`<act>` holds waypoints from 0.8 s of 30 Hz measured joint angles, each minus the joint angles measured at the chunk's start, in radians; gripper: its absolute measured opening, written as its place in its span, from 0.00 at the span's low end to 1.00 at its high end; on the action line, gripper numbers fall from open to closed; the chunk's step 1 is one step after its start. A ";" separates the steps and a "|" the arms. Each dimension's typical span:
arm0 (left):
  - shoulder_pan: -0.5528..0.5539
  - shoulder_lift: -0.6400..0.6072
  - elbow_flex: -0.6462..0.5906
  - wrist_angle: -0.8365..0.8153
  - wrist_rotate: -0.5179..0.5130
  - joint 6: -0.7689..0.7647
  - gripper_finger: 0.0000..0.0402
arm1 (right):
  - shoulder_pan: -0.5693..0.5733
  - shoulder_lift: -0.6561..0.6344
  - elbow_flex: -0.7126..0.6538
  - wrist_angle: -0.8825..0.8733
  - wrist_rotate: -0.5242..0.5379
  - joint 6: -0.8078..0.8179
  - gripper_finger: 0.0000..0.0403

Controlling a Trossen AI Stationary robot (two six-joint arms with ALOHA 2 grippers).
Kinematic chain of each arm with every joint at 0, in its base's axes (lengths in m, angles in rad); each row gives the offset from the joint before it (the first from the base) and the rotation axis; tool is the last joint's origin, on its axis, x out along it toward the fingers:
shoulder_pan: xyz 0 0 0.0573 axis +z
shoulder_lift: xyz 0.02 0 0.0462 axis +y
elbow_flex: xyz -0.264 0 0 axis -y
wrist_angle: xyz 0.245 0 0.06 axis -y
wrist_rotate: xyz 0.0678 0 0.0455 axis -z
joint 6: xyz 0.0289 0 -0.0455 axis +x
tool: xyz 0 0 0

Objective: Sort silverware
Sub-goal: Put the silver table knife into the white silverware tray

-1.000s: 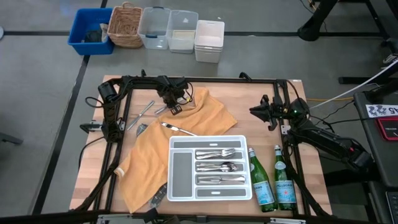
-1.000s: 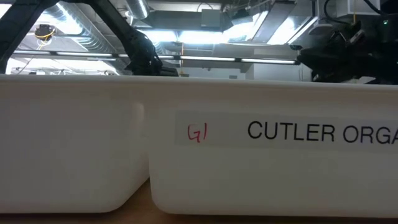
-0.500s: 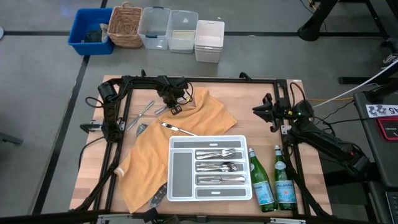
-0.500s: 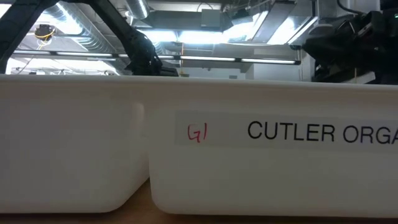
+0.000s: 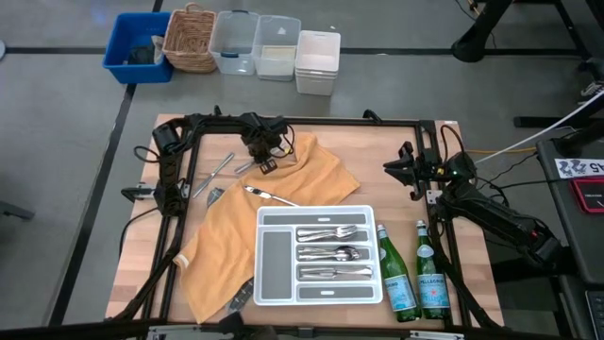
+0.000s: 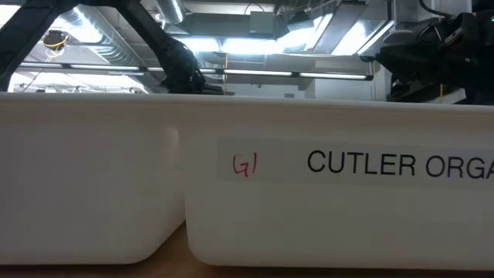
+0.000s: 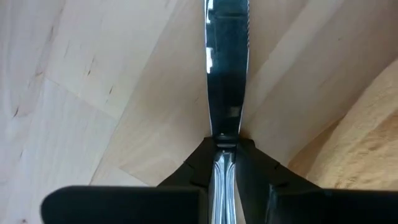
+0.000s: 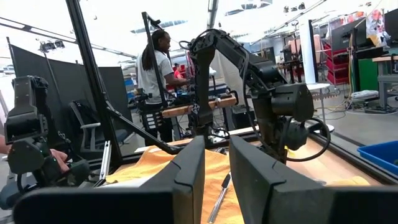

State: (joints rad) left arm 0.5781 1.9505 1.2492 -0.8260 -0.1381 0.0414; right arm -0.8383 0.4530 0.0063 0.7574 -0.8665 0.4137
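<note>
Even, bright overhead light in the high view; the wooden table (image 5: 132, 274) casts almost no shadow and the scene stays sharp edge to edge. Low view: white tray wall (image 6: 247, 193) fills the near field, evenly lit and slightly soft, while ceiling strip lights (image 6: 231, 42) behind it blow out to glare. Left wrist view: knife blade (image 7: 227, 62) carries bright reflected streaks, the dark fingers (image 7: 193, 177) close to the lens out of focus; right wrist view backlit, hazy, its near fingers (image 8: 189, 168) blurred

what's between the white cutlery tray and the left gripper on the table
In the high view, the orange cloth with one loose knife lies between the tray and the left gripper.
</note>
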 joint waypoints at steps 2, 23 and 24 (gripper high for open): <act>0.000 0.004 0.019 -0.018 0.010 0.018 0.10 | 0.000 0.000 0.000 0.000 0.000 0.000 0.19; 0.000 0.000 0.040 -0.142 -0.004 0.034 0.11 | 0.000 0.000 0.000 -0.002 0.001 0.000 0.19; 0.000 0.000 0.041 -0.142 -0.005 0.034 0.11 | 0.000 0.000 0.000 -0.001 0.001 0.000 0.19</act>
State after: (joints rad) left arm 0.5781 1.9503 1.2900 -0.9676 -0.1429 0.0750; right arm -0.8383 0.4530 0.0063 0.7560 -0.8654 0.4142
